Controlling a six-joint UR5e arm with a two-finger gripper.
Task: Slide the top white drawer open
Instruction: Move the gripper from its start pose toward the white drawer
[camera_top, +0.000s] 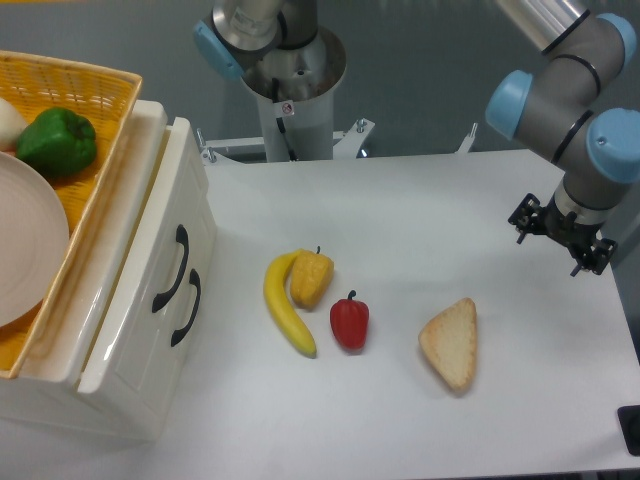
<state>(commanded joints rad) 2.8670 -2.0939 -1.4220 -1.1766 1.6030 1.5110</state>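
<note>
The gripper (560, 243) is seen at the far right, hanging above the bench (420, 200) with nothing held; its jaws are parted. Nearest to it, a wedge of pale crusty bread (450, 345) is laid on the white bench top. Further left a glossy red pepper (349, 321) is found, then a small yellow pepper (311, 279) touching a curved banana (285, 305). These four things are spread between the arm and the cabinet (120, 395), well apart from both. The top white drawer (185, 215) is set at the left, glossy and cream-coloured, with a curved black handle (168, 268) on its front; the lower drawer's handle (187, 308) sits just beside it. On the cabinet a yellow wicker basket (95, 85) is carried, holding a green pepper (56, 141) and a pale plate (25, 240).
</note>
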